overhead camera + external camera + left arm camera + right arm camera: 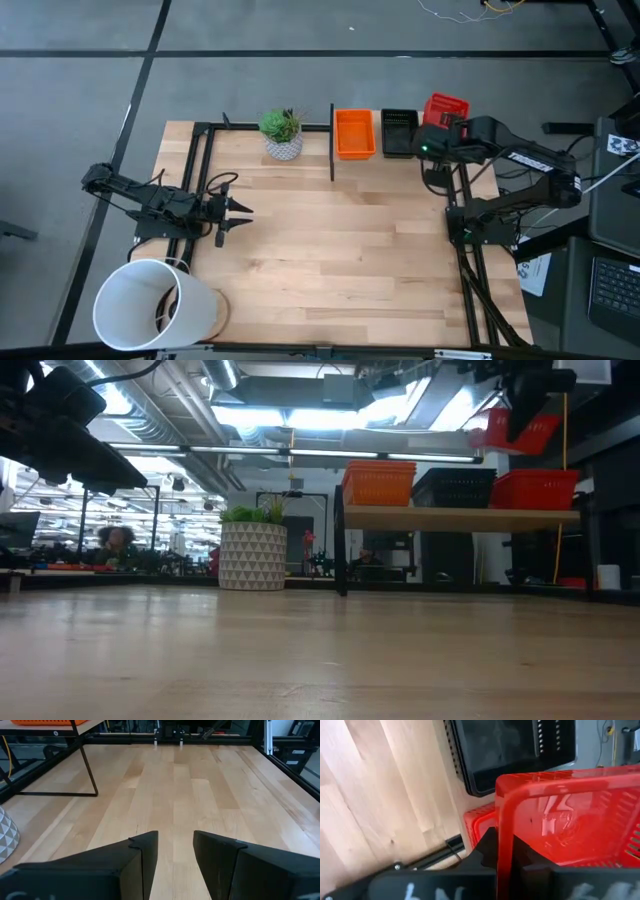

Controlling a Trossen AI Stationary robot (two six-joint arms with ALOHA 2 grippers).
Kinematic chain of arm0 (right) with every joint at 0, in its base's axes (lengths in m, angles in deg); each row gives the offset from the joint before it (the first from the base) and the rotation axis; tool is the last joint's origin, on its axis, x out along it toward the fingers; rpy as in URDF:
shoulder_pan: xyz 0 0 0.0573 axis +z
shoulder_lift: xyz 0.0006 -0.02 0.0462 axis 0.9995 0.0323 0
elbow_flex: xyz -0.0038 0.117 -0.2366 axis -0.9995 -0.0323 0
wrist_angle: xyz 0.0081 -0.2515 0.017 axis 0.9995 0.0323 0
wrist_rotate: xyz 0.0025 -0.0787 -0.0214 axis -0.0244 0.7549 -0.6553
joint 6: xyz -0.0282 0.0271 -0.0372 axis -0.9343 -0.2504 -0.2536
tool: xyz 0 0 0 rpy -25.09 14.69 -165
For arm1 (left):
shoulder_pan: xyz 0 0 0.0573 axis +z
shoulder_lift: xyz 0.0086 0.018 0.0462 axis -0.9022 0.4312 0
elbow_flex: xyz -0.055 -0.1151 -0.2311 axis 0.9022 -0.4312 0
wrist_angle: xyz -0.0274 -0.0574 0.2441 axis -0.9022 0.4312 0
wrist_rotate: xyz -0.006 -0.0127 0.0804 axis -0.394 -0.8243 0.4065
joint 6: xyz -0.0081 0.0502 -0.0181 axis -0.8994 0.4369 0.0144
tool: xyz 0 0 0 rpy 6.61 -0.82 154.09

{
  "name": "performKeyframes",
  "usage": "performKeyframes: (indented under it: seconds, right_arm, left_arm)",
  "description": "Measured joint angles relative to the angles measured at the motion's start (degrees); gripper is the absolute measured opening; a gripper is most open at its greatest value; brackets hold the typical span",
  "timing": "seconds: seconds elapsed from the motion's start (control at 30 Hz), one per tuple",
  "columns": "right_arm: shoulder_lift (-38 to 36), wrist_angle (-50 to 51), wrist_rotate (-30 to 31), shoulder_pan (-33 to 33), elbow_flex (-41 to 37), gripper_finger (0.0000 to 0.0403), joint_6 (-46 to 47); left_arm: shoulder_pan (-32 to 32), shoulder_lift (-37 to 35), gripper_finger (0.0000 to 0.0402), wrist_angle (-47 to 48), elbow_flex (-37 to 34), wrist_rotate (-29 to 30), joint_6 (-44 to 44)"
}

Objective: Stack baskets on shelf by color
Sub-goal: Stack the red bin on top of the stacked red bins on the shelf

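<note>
I have the right tool (504, 857) at the far right corner of the bench (340, 260), clenched on the rim of a red basket (565, 815). The basket hangs tilted in the air, above the right end of the shelf (460, 517). In the low view it is clear of everything under it (515, 428).

On the shelf I see three stacks side by side: orange baskets (379, 483) at the left end, black baskets (455, 487) in the middle, red baskets (533, 489) at the right end. From above, the arm covers most of the red stack, and only the orange stack (354, 133), the black stack (399, 131) and the held basket (446, 105) show well. The right wrist view gives what the others do not — the rim of the red stack (479, 822) just under the held basket, with the black stack (510, 750) beside it.

The left tool (174, 857) waits low near the left edge of the bench, released, with a narrow gap between its fingers (145, 852). In front of it the wooden top is wide and free up to the shelf's thin black upright (89, 767).

A plant pot (283, 135) stands at the far edge, just left of the shelf. A big white bucket (155, 305) stands upright at the near left corner — it reaches past the bench edge.
</note>
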Motion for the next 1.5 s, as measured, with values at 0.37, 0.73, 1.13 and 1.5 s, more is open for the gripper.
performKeyframes:
  seconds: [0.37,0.73,1.13,1.5]
  right_arm:
    - [0.67,0.48,-4.89,-9.49,-0.15,0.0,-6.81]
    - [0.2,0.53,-7.12,-15.68,-4.22,0.0,-21.02]
    - [0.2,0.49,-13.49,-23.15,-4.26,0.0,-26.46]
    - [0.2,0.48,-15.89,-23.87,-4.28,0.0014,-28.64]
  left_arm:
    - [0.01,0.0,0.0118,-0.01,0.0,0.0,-0.01]
    - [0.01,-0.01,0.0118,-0.01,0.0,-0.01,0.0]
    - [0.01,0.0,0.0118,0.0,0.0,-0.01,-0.01]
    - [0.0,0.01,0.0118,0.0,0.0,-0.02,-0.01]
